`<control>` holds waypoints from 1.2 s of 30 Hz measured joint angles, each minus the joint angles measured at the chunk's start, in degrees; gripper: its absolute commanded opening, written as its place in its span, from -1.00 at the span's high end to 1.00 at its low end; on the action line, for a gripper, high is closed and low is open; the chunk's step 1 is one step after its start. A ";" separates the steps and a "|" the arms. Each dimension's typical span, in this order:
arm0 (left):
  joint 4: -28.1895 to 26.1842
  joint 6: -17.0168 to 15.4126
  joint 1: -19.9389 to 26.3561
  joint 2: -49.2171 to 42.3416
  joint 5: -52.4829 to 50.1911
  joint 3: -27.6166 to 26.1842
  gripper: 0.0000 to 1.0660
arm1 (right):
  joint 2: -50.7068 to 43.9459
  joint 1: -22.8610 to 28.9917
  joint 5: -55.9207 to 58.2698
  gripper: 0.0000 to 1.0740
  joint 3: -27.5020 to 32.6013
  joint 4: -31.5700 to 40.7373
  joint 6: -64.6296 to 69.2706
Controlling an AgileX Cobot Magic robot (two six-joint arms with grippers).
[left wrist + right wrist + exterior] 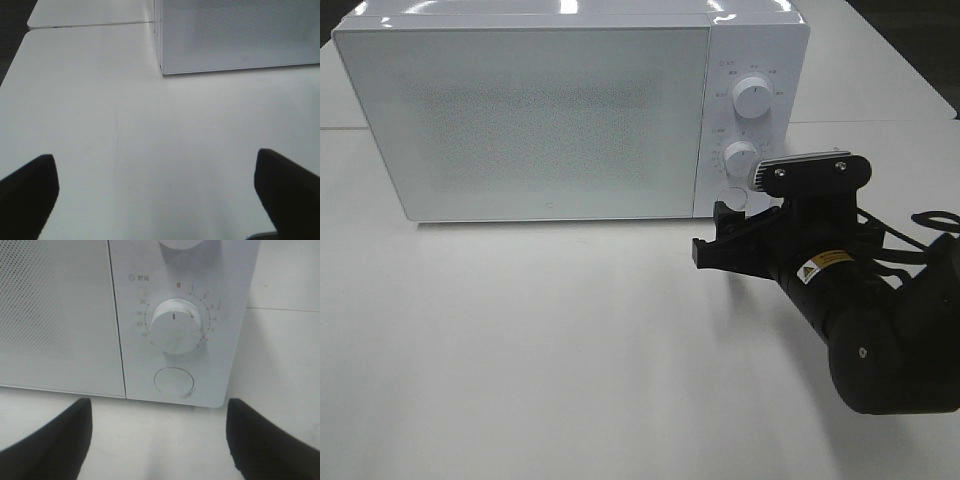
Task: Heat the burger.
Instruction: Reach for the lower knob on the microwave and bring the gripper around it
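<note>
Right gripper (159, 412) first: my jaws stand wide apart with nothing between them, held low over the tabletop (520, 350) just in front of the microwave (550, 110), at its control panel. Straight ahead of me, between the two black fingers (50, 445), is the round button (174, 381). Right above it is the lower knob (176, 332), whose line points up near the zero on the numbered dial. I'm close to the panel but not touching it.

Over to my left gripper (155, 165): also spread wide and empty. It hangs above bare tabletop near the microwave's other front corner, well apart from the casing.

Now the container. The microwave door (520, 120) is flush against the body, and its dotted white screen blocks the view inside. From the high camera I get only a speckled pale panel. As for the burger, I can't see it in any of my three views, so I can't tell you where it is or whether it sits behind that door.

Quick count: one microwave and one door. There are two knobs, the upper knob (753, 97) and the lower one beneath it. Add one round button under them, and two grippers, both released.
</note>
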 measured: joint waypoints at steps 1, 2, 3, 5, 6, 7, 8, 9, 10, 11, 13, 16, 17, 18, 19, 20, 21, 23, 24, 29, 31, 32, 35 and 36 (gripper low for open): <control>0.00 0.00 0.00 0.00 0.00 0.00 -0.88 | 0.29 0.00 0.00 -0.35 -0.52 0.00 0.00; 0.00 0.00 0.00 0.00 0.00 0.00 -0.88 | 0.86 0.00 0.00 -0.35 -1.55 -0.06 0.00; 0.00 0.00 0.00 0.00 0.00 0.00 -0.88 | 0.86 0.00 0.00 -0.35 -1.55 -0.06 0.00; 0.00 0.00 0.00 0.00 0.00 0.00 -0.88 | 1.49 -0.74 -0.06 -0.35 -2.98 -0.46 -0.06; 0.00 0.00 0.00 0.00 0.00 0.00 -0.88 | 1.49 -0.74 -0.06 -0.35 -2.98 -0.46 -0.06; 0.00 0.00 0.00 0.00 0.00 0.00 -0.88 | 1.95 -1.60 -0.06 -0.35 -4.18 -0.69 -0.06; 0.00 0.00 0.00 0.00 0.00 0.00 -0.88 | 1.95 -1.60 -0.06 -0.35 -4.18 -0.69 -0.06; 0.00 0.00 0.00 0.00 0.00 0.00 -0.88 | 2.12 -2.01 -0.06 -0.35 -4.76 -0.86 -0.06; 0.00 0.00 0.00 0.00 0.00 0.00 -0.88 | 2.29 -2.86 -0.06 -0.35 -5.67 -1.72 -0.06; 0.00 0.00 0.00 0.00 0.00 0.00 -0.88 | 2.29 -2.86 -0.06 -0.35 -5.67 -1.72 -0.06; 0.00 0.00 0.00 0.00 0.00 0.00 -0.88 | 2.29 -4.07 -0.06 -0.35 -7.16 -3.55 -0.29; 0.00 0.00 0.00 0.00 0.00 0.00 -0.88 | 2.29 -4.76 -0.06 -0.35 -8.31 -4.47 -0.69; 0.00 0.00 0.00 0.00 0.00 0.00 -0.88 | 2.35 -5.50 -0.06 -0.35 -9.34 -4.98 -1.09; 0.00 0.00 0.00 0.00 0.00 0.00 -0.88 | 2.46 -5.73 -0.06 -0.35 -9.68 -5.10 -1.26; 0.00 0.00 0.00 0.00 0.00 0.00 -0.88 | 2.46 -5.73 -0.06 -0.35 -9.68 -5.10 -1.26; 0.00 0.00 0.00 0.00 0.00 0.00 -0.88 | 3.32 -6.36 -0.17 -0.35 -10.66 -5.73 -1.49; 0.00 0.00 0.00 0.00 0.00 0.00 -0.88 | 3.95 -6.59 -0.17 -0.35 -11.17 -6.25 -1.49; 0.00 0.00 0.00 0.00 0.00 0.00 -0.88 | 5.16 -6.70 -0.17 -0.35 -11.80 -6.82 -1.49; 0.00 0.00 0.00 0.00 0.00 0.00 -0.88 | 5.16 -6.70 -0.17 -0.35 -11.80 -6.82 -1.49; 0.00 0.00 0.00 0.00 0.00 0.00 -0.88 | 7.45 -6.70 -0.17 -0.35 -13.41 -7.33 -1.55; 0.00 0.00 0.00 0.00 0.00 0.00 -0.88 | 9.00 -6.70 -0.46 -0.34 -14.38 -7.05 -1.72; 0.00 0.00 0.00 0.00 0.00 0.00 -0.88 | 9.00 -6.70 -0.46 -0.34 -14.38 -7.05 -1.72; 0.00 0.00 0.00 0.00 0.00 0.00 -0.88 | 9.80 -6.70 -0.52 -0.32 -15.18 -6.25 -1.95; 0.00 0.00 0.00 0.00 0.00 0.00 -0.88 | 9.97 -6.70 -0.52 -0.30 -15.30 -6.02 -1.95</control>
